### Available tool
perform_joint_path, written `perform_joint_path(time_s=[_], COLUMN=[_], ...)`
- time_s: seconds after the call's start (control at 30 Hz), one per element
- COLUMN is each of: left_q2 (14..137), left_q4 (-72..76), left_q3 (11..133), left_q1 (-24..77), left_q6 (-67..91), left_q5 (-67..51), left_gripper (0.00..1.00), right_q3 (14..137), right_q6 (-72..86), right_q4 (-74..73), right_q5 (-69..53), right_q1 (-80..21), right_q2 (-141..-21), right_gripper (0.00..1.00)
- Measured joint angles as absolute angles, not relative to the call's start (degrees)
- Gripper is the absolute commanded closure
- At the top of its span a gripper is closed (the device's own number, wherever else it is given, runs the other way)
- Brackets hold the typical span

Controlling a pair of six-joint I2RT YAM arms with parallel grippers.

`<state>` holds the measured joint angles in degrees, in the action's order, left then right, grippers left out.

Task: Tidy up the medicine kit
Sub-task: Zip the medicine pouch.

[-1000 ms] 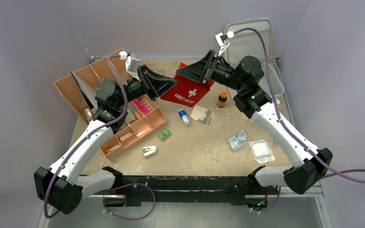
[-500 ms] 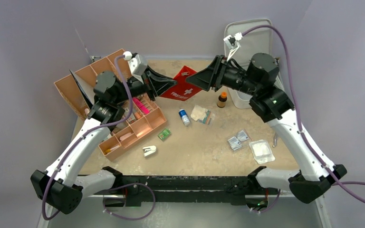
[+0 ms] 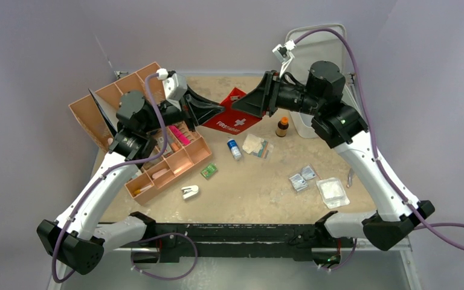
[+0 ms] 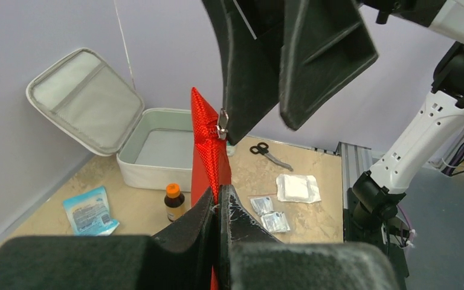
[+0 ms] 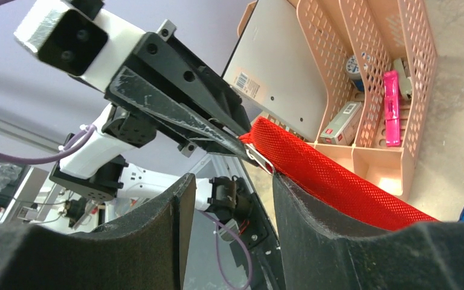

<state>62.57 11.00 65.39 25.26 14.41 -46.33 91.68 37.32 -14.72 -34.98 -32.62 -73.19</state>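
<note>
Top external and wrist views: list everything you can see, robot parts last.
medicine kit: 1, light grey, open, far right corner
red pouch: 1, red, lifted at far centre
organizer trays: 2, tan-orange, left side
bottle: 1, brown with orange cap, right of pouch
vial: 1, white with blue cap, centre
sachets: 2, pale, right of centre
gauze pack: 1, white, near right
green packet: 1, green, beside near tray
scissors: 1, dark handles, right edge
left hand: 1, black, shut on red pouch
right hand: 1, black, open at pouch's zip pull
</note>
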Motion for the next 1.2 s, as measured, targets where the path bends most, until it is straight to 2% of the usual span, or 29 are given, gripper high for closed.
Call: perform_joint_path(time_s=[0.3, 0.8, 1.2], left_q2=[62.4, 62.4, 62.0], left_q4=[11.0, 8.4, 7.6], left_q3=[65.4, 65.4, 65.4], left_q1=[25.3, 25.3, 25.3], left_q6=[14.3, 13.6, 13.6], left_q5=[-47.8, -50.0, -50.6], left_gripper=[1.0, 1.0, 1.0], right_q3=[91.7, 91.7, 91.8], right_q6=[37.9, 36.4, 29.2], right_q4=[-14.7, -14.9, -25.5], right_q5=[-37.1, -39.3, -35.2], right_q1=[-32.6, -32.6, -32.6], right_q2=[-74.7, -74.7, -74.0], right_gripper=[0.43, 0.46, 0.5])
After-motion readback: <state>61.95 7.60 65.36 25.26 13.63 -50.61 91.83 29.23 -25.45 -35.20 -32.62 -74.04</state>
